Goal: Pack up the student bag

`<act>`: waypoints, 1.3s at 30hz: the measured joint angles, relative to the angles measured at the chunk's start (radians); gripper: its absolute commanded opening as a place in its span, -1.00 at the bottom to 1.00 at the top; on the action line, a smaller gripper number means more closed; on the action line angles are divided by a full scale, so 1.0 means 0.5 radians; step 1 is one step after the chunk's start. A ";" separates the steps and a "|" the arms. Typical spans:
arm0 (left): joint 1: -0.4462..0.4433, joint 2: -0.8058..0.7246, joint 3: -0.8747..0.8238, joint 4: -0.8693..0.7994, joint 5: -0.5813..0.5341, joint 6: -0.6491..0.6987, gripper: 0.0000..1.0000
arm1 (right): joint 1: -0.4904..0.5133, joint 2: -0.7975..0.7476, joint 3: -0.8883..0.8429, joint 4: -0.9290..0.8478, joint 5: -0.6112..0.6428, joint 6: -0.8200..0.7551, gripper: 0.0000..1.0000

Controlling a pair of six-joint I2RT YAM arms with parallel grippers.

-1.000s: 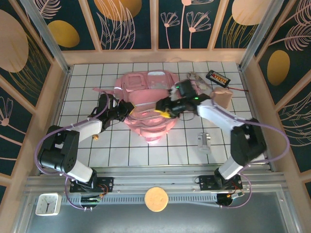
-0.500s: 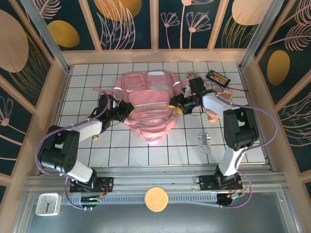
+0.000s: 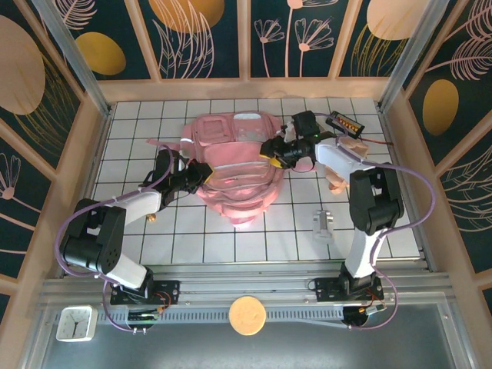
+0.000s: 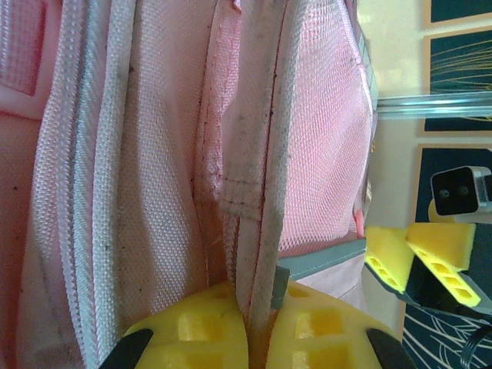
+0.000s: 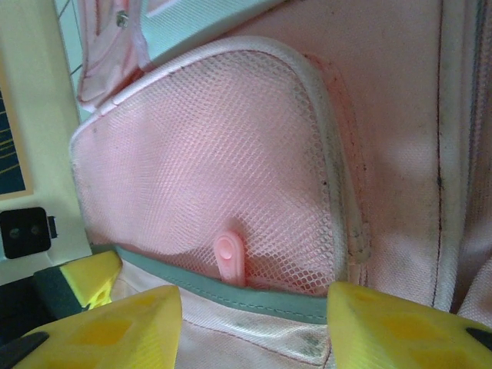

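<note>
The pink student bag (image 3: 234,165) lies flat in the middle of the tiled table. My left gripper (image 3: 201,175) is at its left side. In the left wrist view the gripper (image 4: 257,323) is shut on a pale piped seam (image 4: 257,192) of the bag. My right gripper (image 3: 270,151) sits at the bag's upper right side. Its yellow fingers (image 5: 400,327) stand apart and open over a mesh pocket (image 5: 207,169), with a small pink zipper pull (image 5: 230,260) just beyond them. Nothing is pinched between them.
A black device (image 3: 344,122) lies at the back right, with beige soft things (image 3: 337,178) beside the right arm. A small grey object (image 3: 322,223) sits on the front right tiles. A tiny brown piece (image 3: 151,218) lies near the left arm.
My right gripper has moved from the bag's middle out to the right and back to its upper right side. The left gripper has kept its hold and place.
</note>
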 measured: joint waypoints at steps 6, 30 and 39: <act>0.003 0.000 0.000 -0.001 0.014 0.018 -1.00 | 0.025 0.006 -0.005 -0.002 0.041 0.010 0.07; 0.020 0.000 0.000 -0.018 0.069 0.064 -1.00 | 0.120 -0.143 -0.187 -0.035 0.271 0.023 0.12; 0.025 0.000 0.000 -0.018 0.086 0.065 -1.00 | 0.167 -0.145 -0.228 -0.044 0.271 0.025 0.09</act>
